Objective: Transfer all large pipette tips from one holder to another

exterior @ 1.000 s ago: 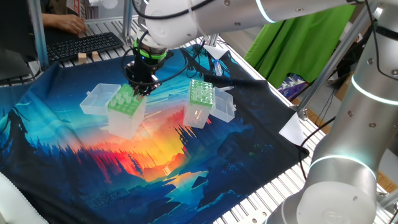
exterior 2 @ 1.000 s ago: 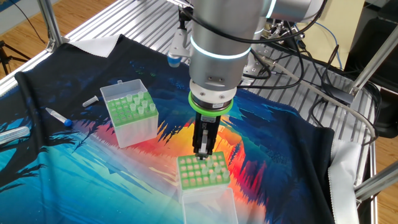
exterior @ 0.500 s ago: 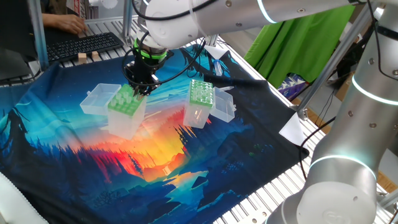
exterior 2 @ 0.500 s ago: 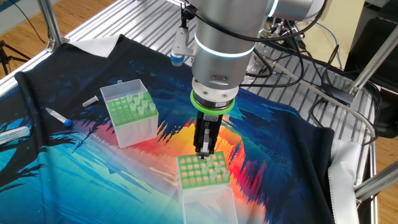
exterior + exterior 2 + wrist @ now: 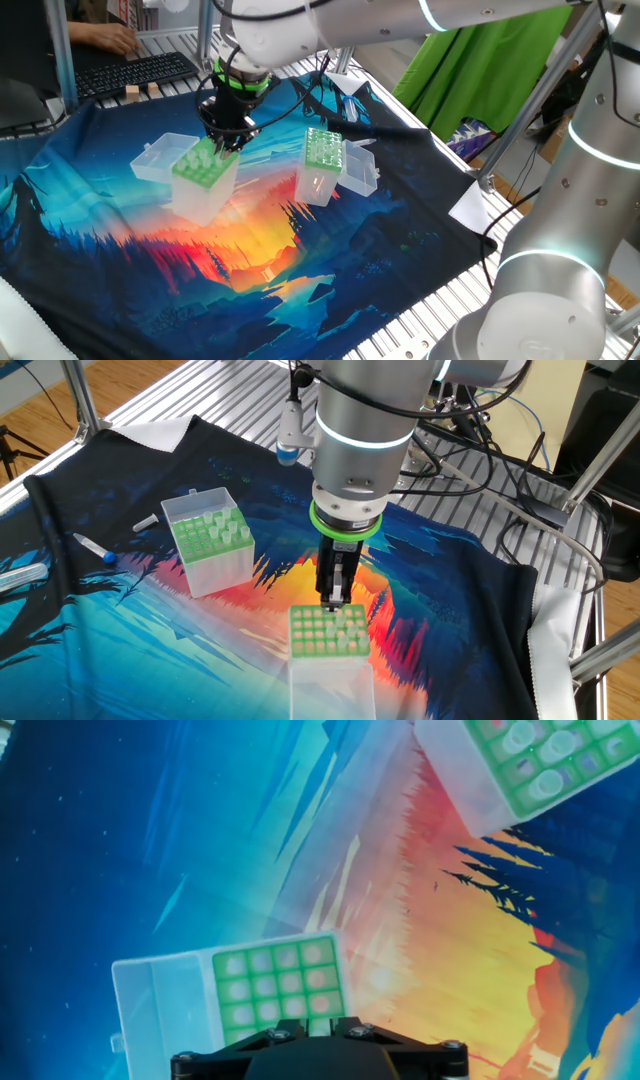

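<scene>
Hand view, claw [image 5: 333,600] over wide-holed box's [image 5: 277,982] edge

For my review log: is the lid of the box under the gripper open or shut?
Open: the box shows its green hole plate uncovered, its clear lid folded out flat beside it.

Probably a robotics lab: metal-slat bench [image 5: 200,385], pipette-tip boxes [image 5: 207,540], keyboard [image 5: 135,72], cabling [image 5: 470,445].

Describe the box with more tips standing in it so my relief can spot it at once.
On the sunset-print cloth stand two green-topped clear boxes. Take the left box, away from the claw, near the blue-capped tube. Whitish tip ends stick up from its top, while the box under the claw has fewer.
</scene>
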Robot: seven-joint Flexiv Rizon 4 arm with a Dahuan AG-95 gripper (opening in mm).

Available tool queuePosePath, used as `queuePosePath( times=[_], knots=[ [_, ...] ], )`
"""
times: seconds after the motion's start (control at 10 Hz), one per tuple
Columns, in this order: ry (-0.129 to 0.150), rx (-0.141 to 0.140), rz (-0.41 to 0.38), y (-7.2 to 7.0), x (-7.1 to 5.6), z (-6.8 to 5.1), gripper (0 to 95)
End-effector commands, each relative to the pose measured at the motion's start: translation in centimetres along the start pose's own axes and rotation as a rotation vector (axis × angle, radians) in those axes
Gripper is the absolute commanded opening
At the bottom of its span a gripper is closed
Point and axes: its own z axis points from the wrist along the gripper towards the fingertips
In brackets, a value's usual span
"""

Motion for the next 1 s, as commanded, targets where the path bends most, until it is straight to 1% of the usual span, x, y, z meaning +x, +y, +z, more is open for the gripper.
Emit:
queuePosePath(
  times=[0.1,0.3,0.4,0.5,0.7,0.9,1.0],
  knots=[
    [0.004,0.001,-0.018,-0.1,0.2,-1.0,0.0],
    [0.01,-0.003,-0.036,0.0,0.5,-2.1,0.0],
    [0.009,-0.002,-0.041,0.0,0.5,-2.3,0.0],
    [0.008,-0.004,-0.065,0.0,0.6,-3.2,0.0],
    [0.007,-0.005,-0.086,0.1,0.7,-4.2,0.0],
    [0.019,-0.004,-0.119,0.4,0.5,-7.0,0.0],
    [0.017,-0.002,-0.13,0.4,0.5,-7.8,0.0]
  ],
)
